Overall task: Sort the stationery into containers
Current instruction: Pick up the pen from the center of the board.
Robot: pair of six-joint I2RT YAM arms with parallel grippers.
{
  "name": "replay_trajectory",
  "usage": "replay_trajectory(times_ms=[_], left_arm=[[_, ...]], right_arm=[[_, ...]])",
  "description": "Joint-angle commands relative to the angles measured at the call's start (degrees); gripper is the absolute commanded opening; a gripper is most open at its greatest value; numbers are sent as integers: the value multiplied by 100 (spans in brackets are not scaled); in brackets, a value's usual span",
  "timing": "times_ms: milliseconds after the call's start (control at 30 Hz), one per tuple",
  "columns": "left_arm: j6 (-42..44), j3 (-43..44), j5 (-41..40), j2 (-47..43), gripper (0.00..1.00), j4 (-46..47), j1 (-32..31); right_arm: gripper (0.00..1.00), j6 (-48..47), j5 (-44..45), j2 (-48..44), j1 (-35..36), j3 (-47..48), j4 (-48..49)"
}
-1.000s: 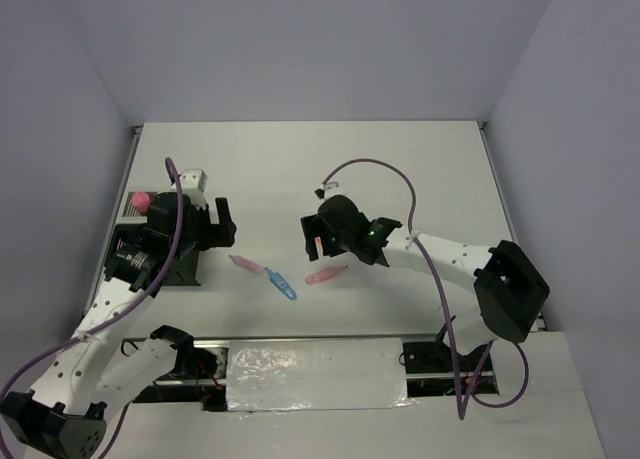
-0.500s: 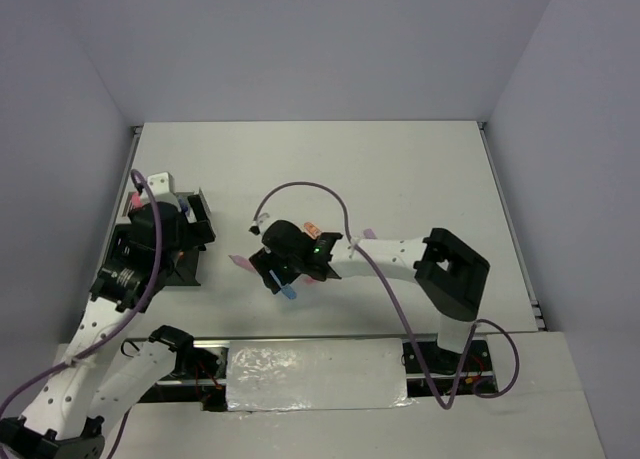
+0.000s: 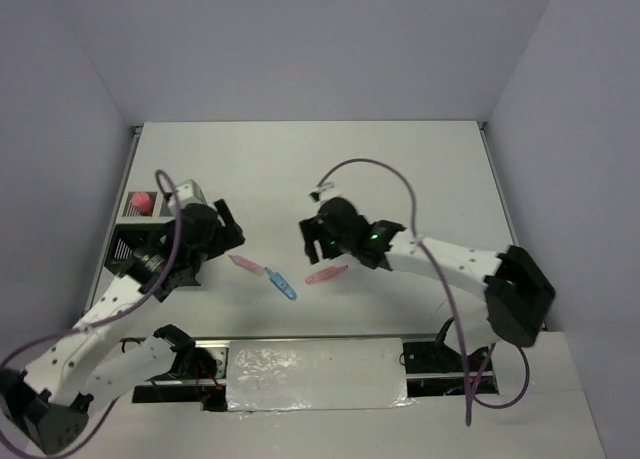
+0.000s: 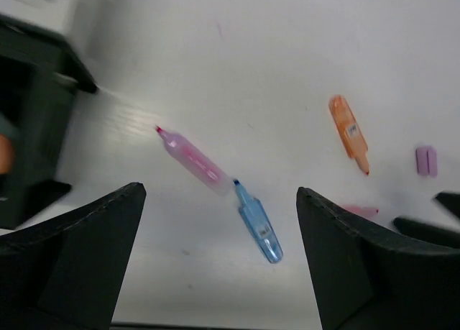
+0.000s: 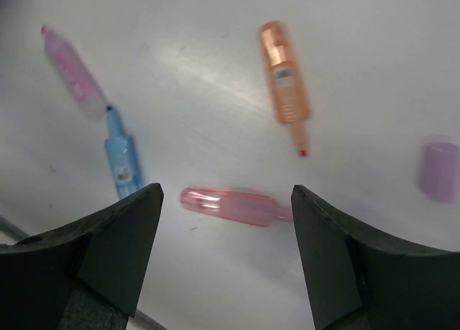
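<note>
Pale lilac walls close in a white worktop point(image 3: 400, 169), and you have most of the loose stationery lying near its middle. A pale pink translucent highlighter point(image 4: 192, 161) and a blue translucent highlighter point(image 4: 257, 222) lie end to end in a slanted line, the blue one's tip right at the pink one's butt. Just beside them to the right lies a rose-pink translucent pen point(image 5: 230, 204), with an orange highlighter point(image 5: 285, 82) farther back and a small lilac eraser block point(image 5: 438, 170) off to the right, apart from the rest. Your desk organizer with black slatted walls point(image 3: 130, 247) sits at the worktop's left edge, and a pink-capped tube point(image 3: 141, 199) stands in it toward the back. The left arm's jaws are spread wide and hold nothing; its dark fingers point(image 4: 79, 258) frame the pink and blue pair from above, close to the organizer. The right arm's jaws are also parted and grip nothing, with the rose-pink pen lying across the gap between its fingers point(image 5: 100, 251). Neither set of fingertips touches the surface.
</note>
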Motion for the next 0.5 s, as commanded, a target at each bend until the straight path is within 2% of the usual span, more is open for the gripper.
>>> replay_trajectory(times_ms=[0,33,167,333,467], left_arm=[[-1305,250,-576,1007,99,-129,-908],[-1725,355,-690,1230,99,-200,-1171],[-2931,313,-1060,2162,99,-614,-1508],[-3477,66,-1192,2611,95,-201,-1473],[-3495,426,-938,3602,92,-357,-1227]], right_arm=[[80,292,-38,-1120,-628,-418,-30],[80,239,-21,-1488,-882,-559,-135],[80,-77,-117,-2281,-1174,-797,-592],[80,-166,-380,-2975,-1201,-1069,-752],[80,-210,-451,-3284,-1192,-1298,-691]])
